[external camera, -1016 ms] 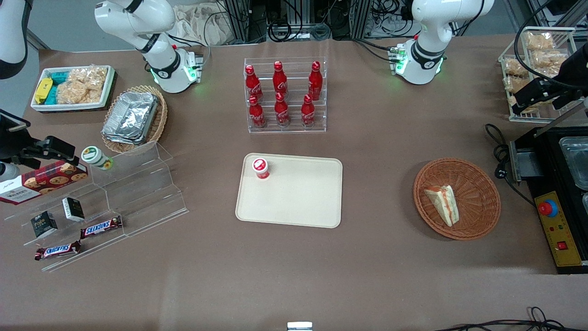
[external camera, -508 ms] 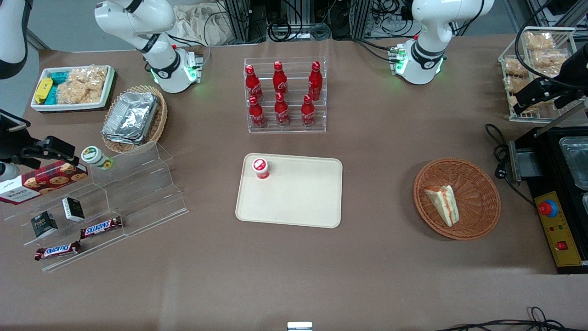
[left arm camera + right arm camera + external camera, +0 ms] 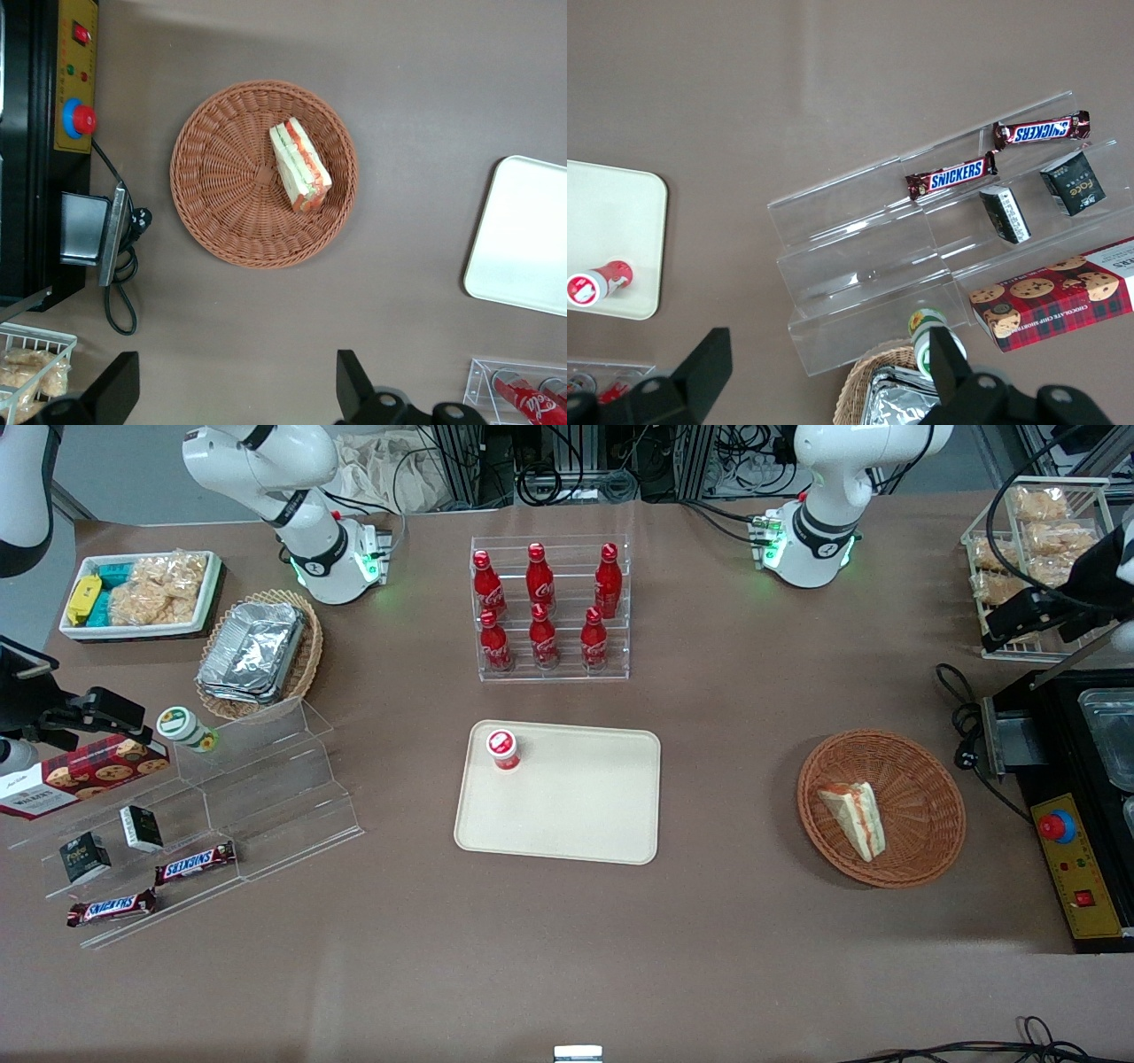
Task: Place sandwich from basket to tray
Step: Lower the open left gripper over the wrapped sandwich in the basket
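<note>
The sandwich (image 3: 855, 817) (image 3: 299, 165), a white-bread wedge with red-orange and green filling, lies in the round reddish-brown wicker basket (image 3: 921, 806) (image 3: 226, 190). The cream tray (image 3: 585, 815) (image 3: 524, 239) lies flat toward the middle of the table, with a small red-capped cup (image 3: 502, 748) standing on it. My gripper (image 3: 1005, 624) (image 3: 237, 390) hangs open and empty high above the table. It is farther from the front camera than the basket and well apart from the sandwich.
A black machine with a yellow control panel and red button (image 3: 1059, 828) (image 3: 78, 118) stands beside the basket, its cable (image 3: 966, 717) on the table. A wire rack of bagged snacks (image 3: 1036, 540) sits near the gripper. A clear rack of red bottles (image 3: 549, 611) stands farther from the camera than the tray.
My gripper has shifted slightly, a little nearer the front camera. The sandwich, basket and tray have stayed where they were.
</note>
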You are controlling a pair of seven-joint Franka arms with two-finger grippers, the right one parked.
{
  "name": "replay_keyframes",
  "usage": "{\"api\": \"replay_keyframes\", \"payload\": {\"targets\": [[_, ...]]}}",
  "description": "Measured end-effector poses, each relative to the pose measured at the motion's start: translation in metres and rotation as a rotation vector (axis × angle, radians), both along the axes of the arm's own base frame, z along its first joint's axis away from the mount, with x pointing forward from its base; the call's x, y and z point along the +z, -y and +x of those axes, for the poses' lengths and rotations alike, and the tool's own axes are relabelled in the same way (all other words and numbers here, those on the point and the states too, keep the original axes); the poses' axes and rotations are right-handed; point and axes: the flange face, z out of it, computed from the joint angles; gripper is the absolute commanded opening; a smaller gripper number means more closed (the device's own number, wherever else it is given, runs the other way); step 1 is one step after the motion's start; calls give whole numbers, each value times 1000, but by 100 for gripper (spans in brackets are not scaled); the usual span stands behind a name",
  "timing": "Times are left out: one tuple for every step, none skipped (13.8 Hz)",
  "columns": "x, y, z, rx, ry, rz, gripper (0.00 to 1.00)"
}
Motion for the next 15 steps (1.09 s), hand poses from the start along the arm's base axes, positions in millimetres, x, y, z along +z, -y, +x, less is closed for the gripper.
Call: {"api": "replay_keyframes", "payload": {"targets": [[-11, 0, 8, -1, -12, -1, 100], [-23, 0, 16, -2, -22, -1, 100], [-35, 1, 24, -7, -31, 2, 100], [-47, 3, 31, -7, -39, 12, 100], [-59, 5, 39, 1, -45, 27, 100], [-72, 9, 47, 12, -47, 40, 100], [-87, 13, 55, 29, -49, 48, 100], [-104, 17, 63, 49, -52, 50, 100], [-121, 20, 71, 67, -53, 47, 100], [-140, 24, 79, 81, -57, 44, 100], [-159, 27, 86, 92, -58, 40, 100], [-176, 32, 94, 106, -57, 35, 100], [-194, 38, 100, 117, -57, 31, 100], [-211, 46, 106, 124, -56, 27, 100], [-226, 57, 110, 133, -55, 23, 100]]}}
